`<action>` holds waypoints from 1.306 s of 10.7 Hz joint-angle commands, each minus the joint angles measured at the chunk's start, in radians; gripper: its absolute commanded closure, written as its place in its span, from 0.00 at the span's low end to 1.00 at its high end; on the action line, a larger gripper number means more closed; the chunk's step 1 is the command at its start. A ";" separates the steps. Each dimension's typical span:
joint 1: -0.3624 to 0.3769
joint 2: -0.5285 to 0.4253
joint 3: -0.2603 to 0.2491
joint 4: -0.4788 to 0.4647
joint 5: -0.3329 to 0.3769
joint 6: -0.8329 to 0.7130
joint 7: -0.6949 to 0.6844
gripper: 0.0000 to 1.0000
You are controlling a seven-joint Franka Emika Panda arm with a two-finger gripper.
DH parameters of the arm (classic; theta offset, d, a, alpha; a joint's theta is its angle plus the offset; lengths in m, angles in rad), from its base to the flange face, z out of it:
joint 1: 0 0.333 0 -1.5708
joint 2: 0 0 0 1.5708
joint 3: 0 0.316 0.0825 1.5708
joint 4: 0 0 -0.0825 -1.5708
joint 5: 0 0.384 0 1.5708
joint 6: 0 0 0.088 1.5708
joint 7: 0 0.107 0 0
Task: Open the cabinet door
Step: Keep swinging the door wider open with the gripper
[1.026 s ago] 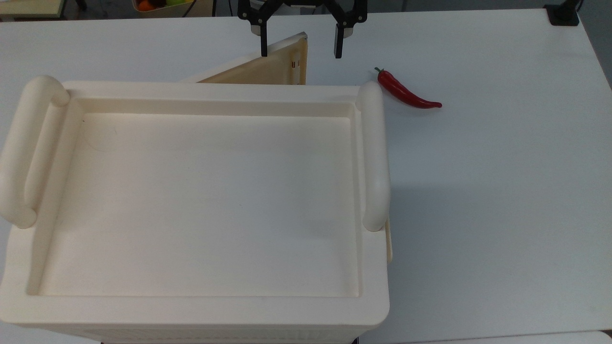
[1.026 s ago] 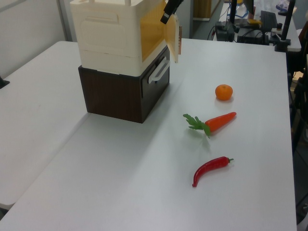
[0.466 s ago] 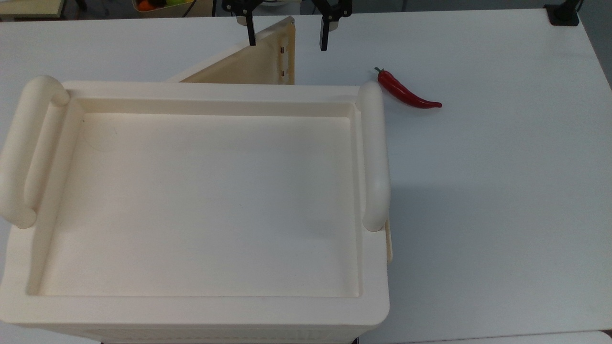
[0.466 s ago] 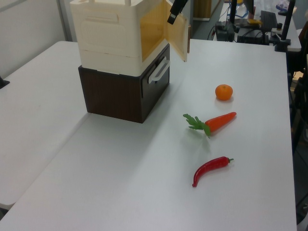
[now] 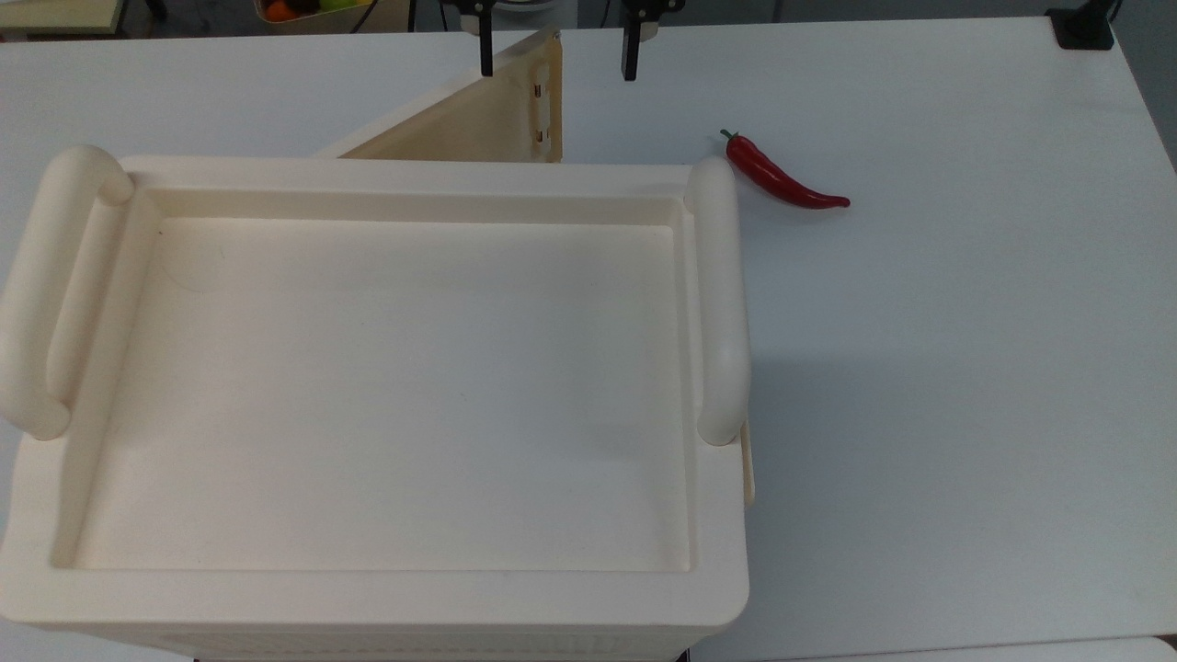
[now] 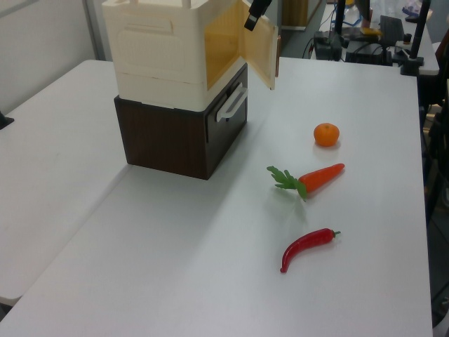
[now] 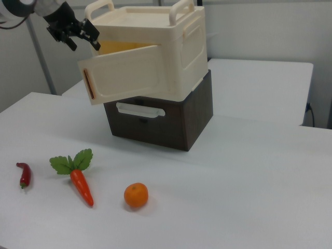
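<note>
The pincer (image 5: 554, 57) hangs at the top edge of the top view with its two fingers spread wide and nothing between them; one finger sits at the upper outer corner of the cabinet door (image 5: 478, 119), the other over bare table (image 5: 919, 368) past the door's free edge. Whether the finger touches the door cannot be told.

Below and behind the pincer, the door stands swung partly out from the cabinet (image 5: 386, 386), its tan inner face and latch notches showing. In the right view the pincer (image 7: 77, 34) is just above the door's (image 7: 129, 75) top corner, and the opening behind shows a yellow interior with no visible contents. The cabinet's recessed tray top holds nothing.

In the left view, nearer the camera than the pincer (image 6: 256, 10), the table carries an orange (image 6: 326, 134), a carrot (image 6: 312, 179) and a red chilli (image 6: 309, 247), all well apart from the door (image 6: 261, 53).
</note>
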 commanded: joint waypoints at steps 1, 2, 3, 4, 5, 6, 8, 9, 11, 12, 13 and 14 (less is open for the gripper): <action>0.014 0.009 0.019 0.011 0.001 0.013 -0.012 0.00; 0.013 0.011 0.021 0.008 0.001 0.013 -0.014 0.00; 0.011 0.011 0.021 -0.002 -0.001 0.002 -0.015 0.00; 0.005 0.008 0.021 -0.019 -0.001 -0.005 -0.017 0.00; 0.002 0.008 0.020 -0.032 -0.004 -0.033 -0.020 0.00; -0.001 0.008 0.010 -0.033 -0.009 -0.082 -0.029 0.00; -0.053 -0.001 0.007 -0.032 -0.009 -0.168 -0.061 0.00; -0.082 -0.009 0.006 -0.029 -0.001 -0.235 -0.115 0.00; -0.095 -0.009 0.007 -0.026 0.004 -0.294 -0.155 0.00; -0.088 -0.008 0.010 -0.033 0.004 -0.297 -0.149 0.00; -0.087 -0.009 0.015 -0.065 0.004 -0.299 -0.140 0.00; -0.087 -0.011 0.018 -0.097 0.010 -0.303 -0.118 0.00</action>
